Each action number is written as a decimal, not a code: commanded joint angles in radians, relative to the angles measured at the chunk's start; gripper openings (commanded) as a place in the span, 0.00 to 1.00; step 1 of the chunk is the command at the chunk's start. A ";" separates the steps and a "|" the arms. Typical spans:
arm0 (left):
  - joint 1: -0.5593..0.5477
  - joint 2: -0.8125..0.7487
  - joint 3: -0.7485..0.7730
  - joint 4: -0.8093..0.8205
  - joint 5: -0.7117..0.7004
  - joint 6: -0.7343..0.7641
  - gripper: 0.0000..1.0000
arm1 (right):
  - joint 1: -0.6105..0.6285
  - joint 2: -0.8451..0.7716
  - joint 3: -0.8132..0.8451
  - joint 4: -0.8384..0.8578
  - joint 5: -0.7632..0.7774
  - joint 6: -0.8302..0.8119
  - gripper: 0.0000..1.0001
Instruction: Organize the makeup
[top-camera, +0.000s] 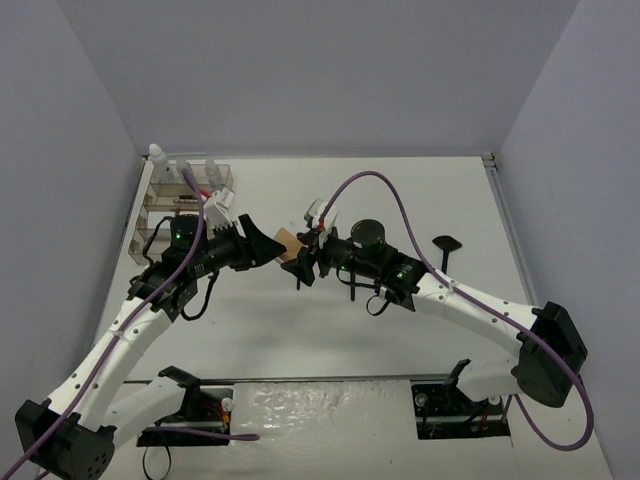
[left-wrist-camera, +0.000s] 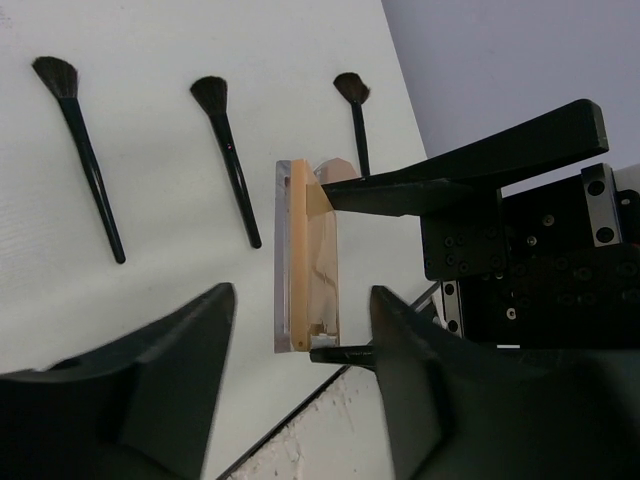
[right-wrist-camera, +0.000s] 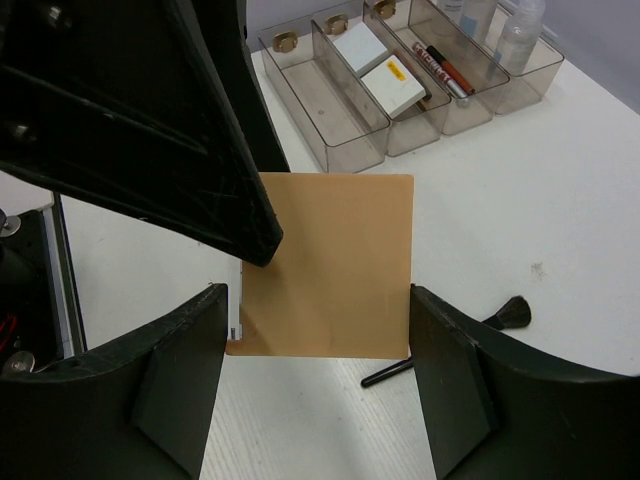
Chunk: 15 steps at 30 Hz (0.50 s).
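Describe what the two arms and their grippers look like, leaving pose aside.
The left arm and right arm both have white links with black joints and black bases. A purple cable runs along each arm, and a small green light glows near each wrist. The left gripper and right gripper have broad, matte black, wedge-shaped fingers.

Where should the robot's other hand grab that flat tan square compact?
Pinch the flat tan square compact across its two broad faces, near the edge farthest from the right gripper. That gripper clamps two opposite thin edges, so those are taken. Come in from the side of the left gripper. The compact stands edge-on to its open fingers and probably looks thin enough to slip between them.
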 joint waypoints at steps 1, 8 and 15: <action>-0.010 0.012 0.029 0.088 0.010 -0.016 0.41 | 0.006 -0.034 0.005 0.122 -0.029 0.014 0.12; -0.032 0.034 0.002 0.154 0.031 -0.044 0.11 | 0.006 -0.020 -0.009 0.133 -0.042 0.022 0.17; -0.035 0.009 -0.039 0.145 -0.048 -0.016 0.00 | 0.004 -0.010 0.008 0.077 0.017 0.021 0.62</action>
